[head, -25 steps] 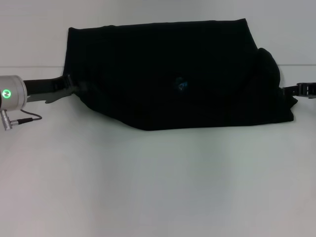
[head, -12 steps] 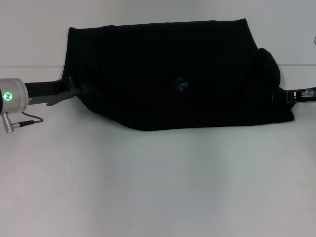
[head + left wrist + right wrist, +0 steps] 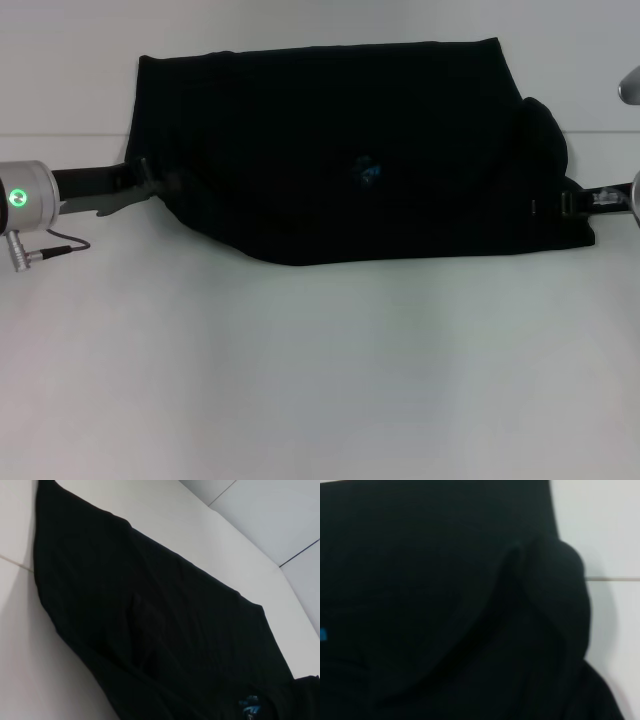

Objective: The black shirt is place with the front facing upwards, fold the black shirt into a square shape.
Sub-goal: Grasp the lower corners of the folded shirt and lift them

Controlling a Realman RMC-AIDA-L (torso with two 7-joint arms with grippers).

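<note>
While folded, soft black shirt (image 3: 340, 150) lies rumpled.

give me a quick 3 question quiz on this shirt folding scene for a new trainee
1. True or false: the black shirt is spread fully flat with both sleeves out.
2. Multiple choice: where is the left gripper? A) above the shirt's middle B) at the shirt's left edge C) parked away from the shirt
3. Short answer: what small coloured detail shows near the shirt's middle?

Key
1. False. It lies partly folded, with a bulge of bunched cloth at its right side.
2. B. The right gripper is likewise at the shirt's right edge, low down on the white table.
3. The blue neck label, also seen in the left wrist view.
</note>
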